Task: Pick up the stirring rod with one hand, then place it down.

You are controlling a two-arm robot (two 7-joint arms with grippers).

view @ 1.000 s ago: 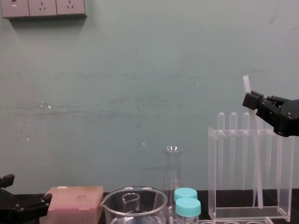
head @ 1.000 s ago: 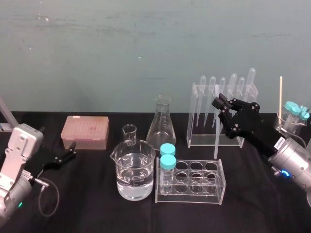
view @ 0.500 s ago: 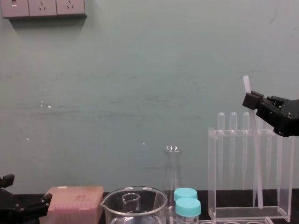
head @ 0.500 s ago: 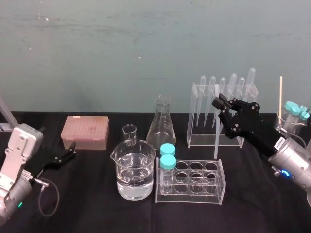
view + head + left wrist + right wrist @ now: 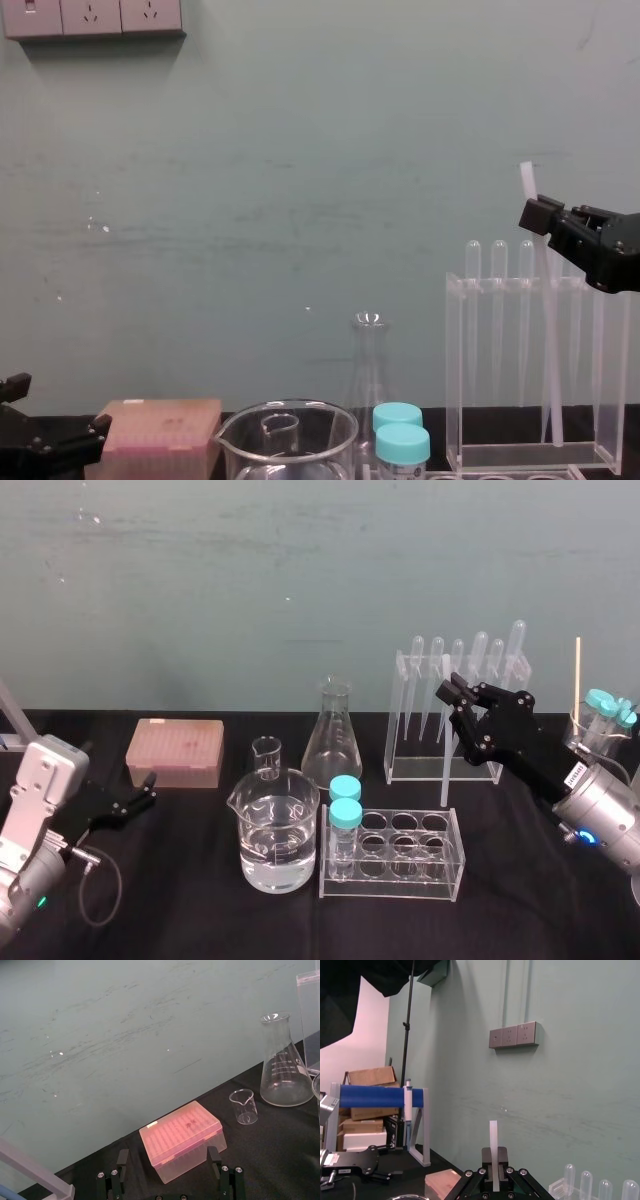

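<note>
Black desk (image 5: 200,920) below a teal wall. Head view: right of centre, the right gripper (image 5: 452,694) clamps the stirring rod (image 5: 444,770), which is thin, straight, translucent white and upright before a pipette rack (image 5: 415,770). At lower left, the left gripper (image 5: 150,788) rests with its jaws spread. Chest view: the rod leans slightly at the right edge. Right wrist view: its blunt tip rises between the jaws.

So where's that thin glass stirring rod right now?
In the head view, the stirring rod stands nearly upright on the robot's right, clamped near its top by the right gripper, just in front of the pipette rack.
</note>
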